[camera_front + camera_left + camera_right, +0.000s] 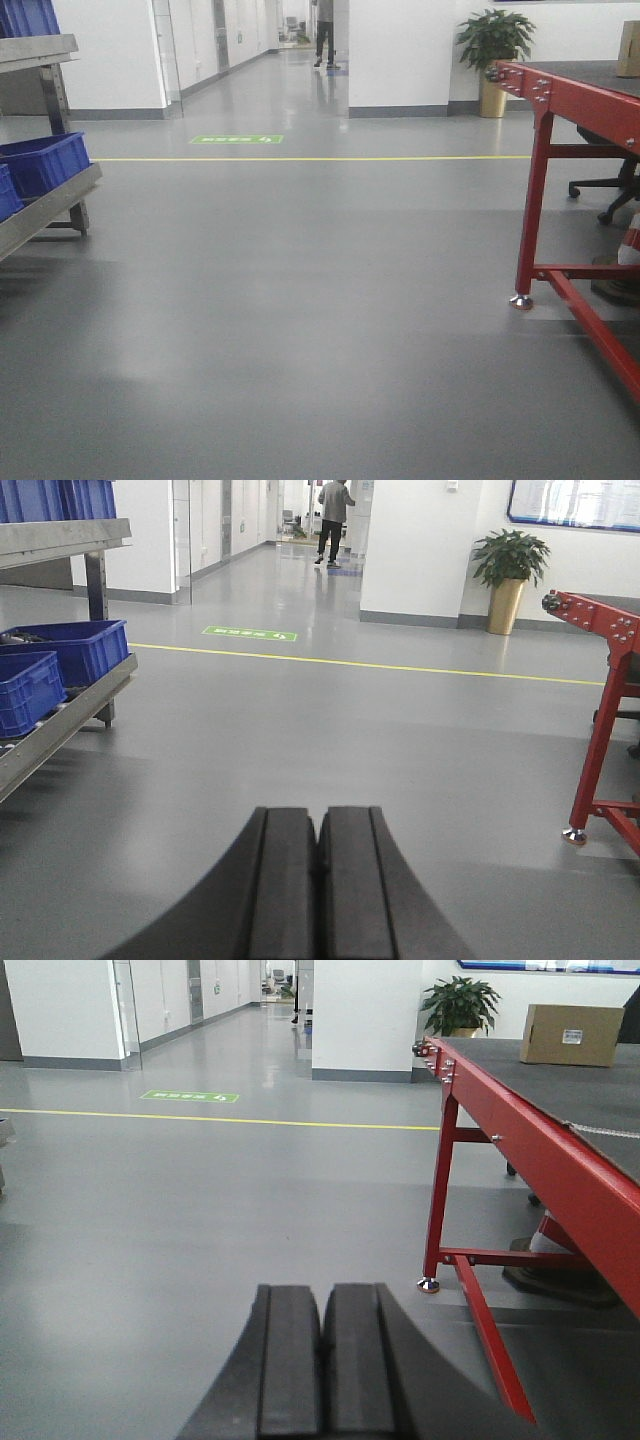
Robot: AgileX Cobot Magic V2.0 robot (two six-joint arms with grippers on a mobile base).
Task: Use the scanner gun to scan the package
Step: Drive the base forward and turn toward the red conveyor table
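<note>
Left end effector (320,818): pressed fully closed, gripping nothing, at 6 o'clock over grey floor (300,740). Right end effector (322,1300): likewise closed flat and empty, at 6 o'clock. Package (556,1042): at 1 o'clock in the right wrist view, upright on the far end of the dark tabletop (560,1085), white label (572,1035) facing the camera, well apart from the right end effector. Blue bins (55,665) on a rack (60,735) at 9 o'clock in the left wrist view. Plant (460,1005) at 1 o'clock, beyond the tabletop's corner.
</note>
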